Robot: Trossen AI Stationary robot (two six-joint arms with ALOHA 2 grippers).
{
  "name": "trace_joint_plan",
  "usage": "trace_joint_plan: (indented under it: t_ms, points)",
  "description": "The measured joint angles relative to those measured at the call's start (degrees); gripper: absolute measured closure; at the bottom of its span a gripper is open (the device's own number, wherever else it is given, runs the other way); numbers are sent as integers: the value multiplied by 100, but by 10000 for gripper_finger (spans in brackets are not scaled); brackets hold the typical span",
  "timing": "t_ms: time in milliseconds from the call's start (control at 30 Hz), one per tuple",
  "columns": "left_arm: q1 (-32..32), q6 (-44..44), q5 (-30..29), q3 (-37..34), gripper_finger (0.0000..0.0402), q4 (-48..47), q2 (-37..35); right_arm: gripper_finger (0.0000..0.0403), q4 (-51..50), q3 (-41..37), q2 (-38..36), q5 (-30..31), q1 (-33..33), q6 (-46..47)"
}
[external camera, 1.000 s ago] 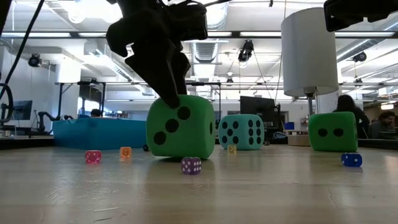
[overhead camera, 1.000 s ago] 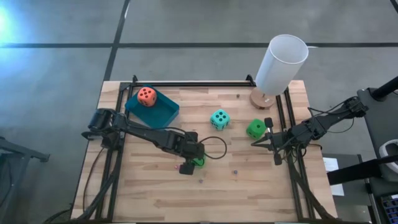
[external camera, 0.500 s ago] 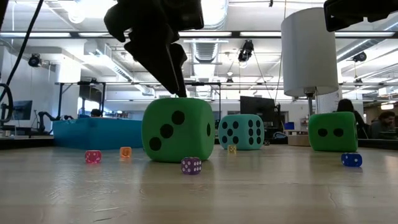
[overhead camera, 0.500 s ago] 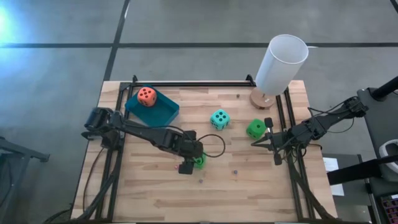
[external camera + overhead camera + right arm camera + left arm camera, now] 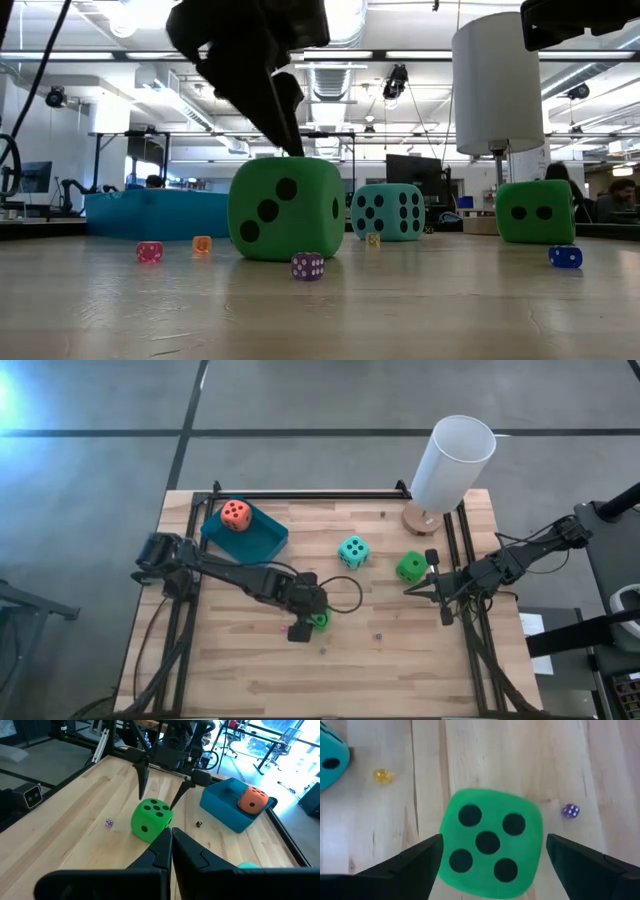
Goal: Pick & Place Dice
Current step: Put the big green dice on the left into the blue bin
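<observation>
A bright green die (image 5: 490, 842) sits flat on the wooden table near its middle, five pips up. My left gripper (image 5: 312, 618) is open above it, slanting down, with one finger on either side of the die (image 5: 151, 819). The orange-red die (image 5: 236, 514) lies in the blue tray (image 5: 262, 540) at the far left. A teal die (image 5: 352, 551) and a second green die (image 5: 410, 567) rest on the table farther right. My right gripper (image 5: 171, 840) is shut and hangs in the air at the right, just near of that second green die. My left gripper comes at the green die from above, slanting from the table's left. One fingertip (image 5: 173, 806) stands right at the die's upper edge (image 5: 298, 160); I cannot tell whether it touches. The other finger (image 5: 142, 785) is plainly clear of the die.
A tall white cylinder on a round wooden foot (image 5: 450, 465) stands at the far right corner. Tiny dice lie scattered on the wood: purple (image 5: 307, 266), pink (image 5: 149, 252), orange (image 5: 202, 244), blue (image 5: 565, 257). Black frame rails run along the table's left, right and far edges.
The green die was tipped up under my left gripper's fingers a second ago. It has dropped back flat onto the table. The fingertips, which then reached down over its upper part, now stand at its top edge.
</observation>
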Motion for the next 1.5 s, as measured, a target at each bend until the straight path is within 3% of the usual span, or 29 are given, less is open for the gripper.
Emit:
trace_joint_plan:
  t_ms: [333, 1033, 1500]
  points:
    - [45, 0, -26, -245, 10, 251, -2, 394, 0, 0, 1, 0, -1, 0]
    - [52, 49, 12, -231, 4, 291, -164, 394, 0, 0, 0, 0, 1, 1]
    - [55, 303, -162, 504, 3, -342, -86, 394, 0, 0, 0, 0, -1, 0]
